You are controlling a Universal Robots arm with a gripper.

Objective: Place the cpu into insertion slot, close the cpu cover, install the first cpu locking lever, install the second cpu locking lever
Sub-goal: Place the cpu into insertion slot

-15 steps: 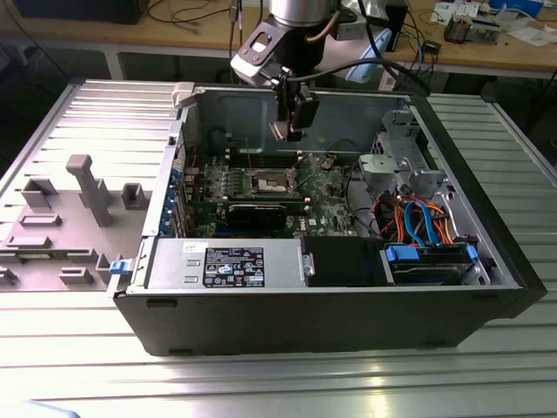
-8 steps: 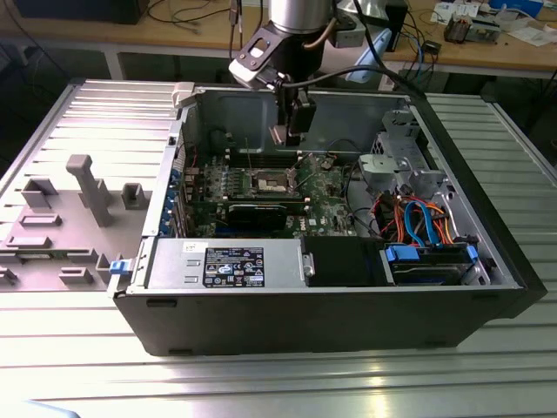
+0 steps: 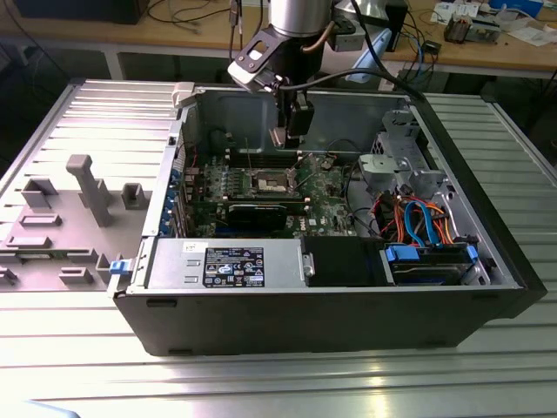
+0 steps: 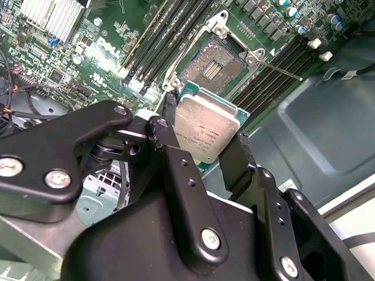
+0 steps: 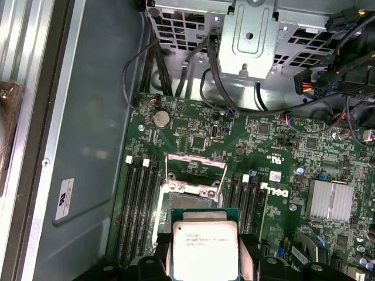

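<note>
Silver-grey and flat, the cpu is pinched by two opposite edges between the black fingers of the gripper, which is clamped on it with its metal top facing the wrist cameras. In the exterior view the gripper hangs inside the open case, at about twelve o'clock from the slot and clearly above the board. In both wrist views the cpu is well clear of the slot, whose pale pin field lies bare with nothing seated in it. The cover looks swung up off the socket, and a thin lever sticks out loose beside it, at roughly four o'clock from the socket in the second wrist view. I cannot make out a second lever for certain. So the work stands at the first step: the cpu is carried and held over the board, not yet placed, and the cover and both levers are undone. Judging from this, seating it calls for bringing the chip squarely over the socket, edges parallel to the metal rim and notches matched. It also calls for a level, gentle descent, since a tilted or offset drop could bend the pins. The open cover and lever have to be kept clear of the fingers.
</note>
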